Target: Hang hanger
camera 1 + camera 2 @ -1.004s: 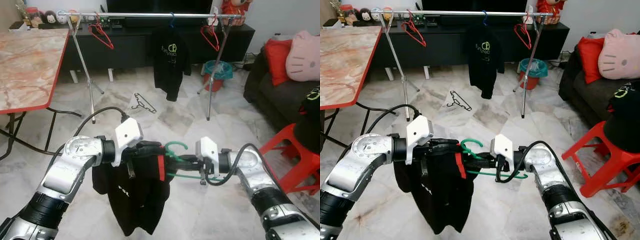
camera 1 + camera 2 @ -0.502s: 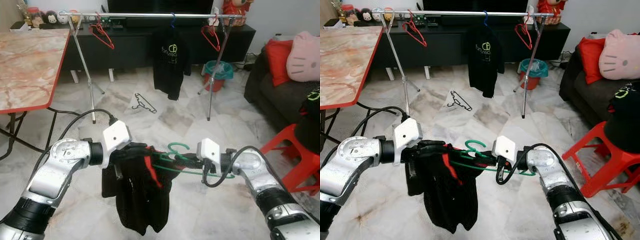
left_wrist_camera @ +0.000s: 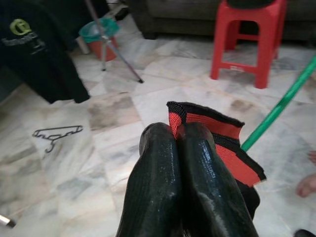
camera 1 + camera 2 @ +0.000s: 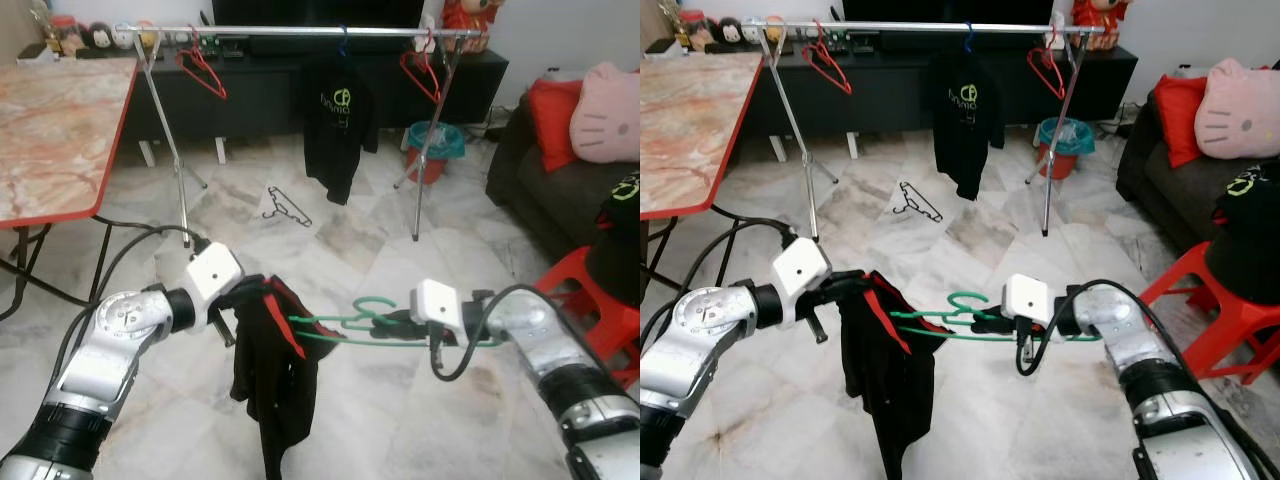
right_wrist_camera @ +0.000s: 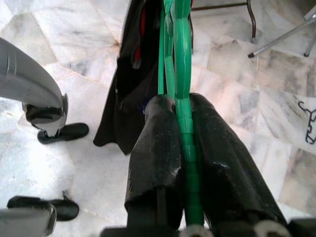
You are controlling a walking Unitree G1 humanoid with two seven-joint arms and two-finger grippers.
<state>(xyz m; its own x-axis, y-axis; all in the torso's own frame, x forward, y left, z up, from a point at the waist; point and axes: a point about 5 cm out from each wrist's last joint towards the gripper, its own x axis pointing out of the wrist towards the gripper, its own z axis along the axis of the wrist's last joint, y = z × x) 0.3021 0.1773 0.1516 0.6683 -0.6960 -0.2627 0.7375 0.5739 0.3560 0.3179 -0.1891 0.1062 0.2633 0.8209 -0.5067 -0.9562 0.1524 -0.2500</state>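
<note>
A green hanger stretches level between my two arms, its hook curling up near my right gripper, which is shut on the hanger's bar. One end of the hanger reaches into a black shirt with a red collar that hangs limp below my left gripper. That gripper is shut on the shirt's red collar edge. A metal clothes rail stands across the far side of the room, well beyond both arms.
On the rail hang two red hangers and a black shirt. A black hanger lies on the marble floor. A red-edged table stands at left; a red stool and dark sofa at right.
My arms have spread apart, the left going left with the collar and the right going right with the hanger. The shirt now hangs narrower and more of the green bar shows.
</note>
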